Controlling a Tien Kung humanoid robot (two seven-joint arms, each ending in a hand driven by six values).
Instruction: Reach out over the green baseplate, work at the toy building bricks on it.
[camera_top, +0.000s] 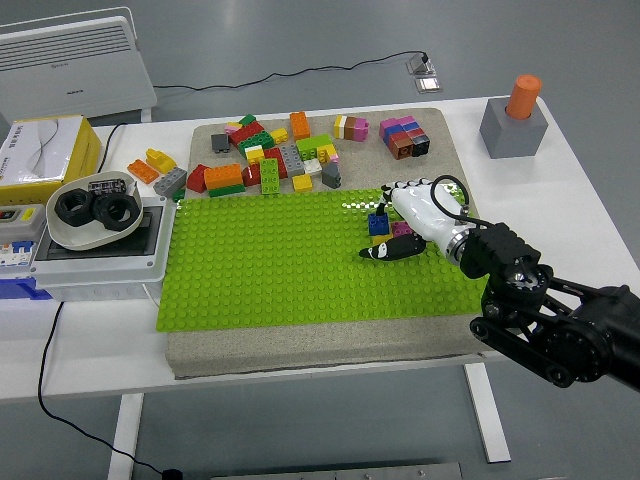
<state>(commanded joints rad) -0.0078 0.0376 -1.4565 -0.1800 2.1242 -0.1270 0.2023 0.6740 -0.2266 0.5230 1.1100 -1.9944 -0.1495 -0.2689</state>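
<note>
The green baseplate (270, 260) lies on a beige mat. A small blue brick (377, 227) stands on its right part, with a magenta brick (401, 229) just beside it. My right hand (388, 224), white with black fingertips, reaches in from the right. Its fingers (384, 196) curve loosely over the blue brick and its thumb (385, 250) lies on the plate in front of it. I cannot see a firm grasp. Loose bricks (280, 160) lie in a heap behind the plate. The left arm is out of view.
A stack of coloured bricks (405, 135) sits at the mat's back right. A grey block with an orange cylinder (514, 125) stands at the far right. A white bowl of black parts (95, 210) rests on a grey box at the left, by a yellow box (40, 150).
</note>
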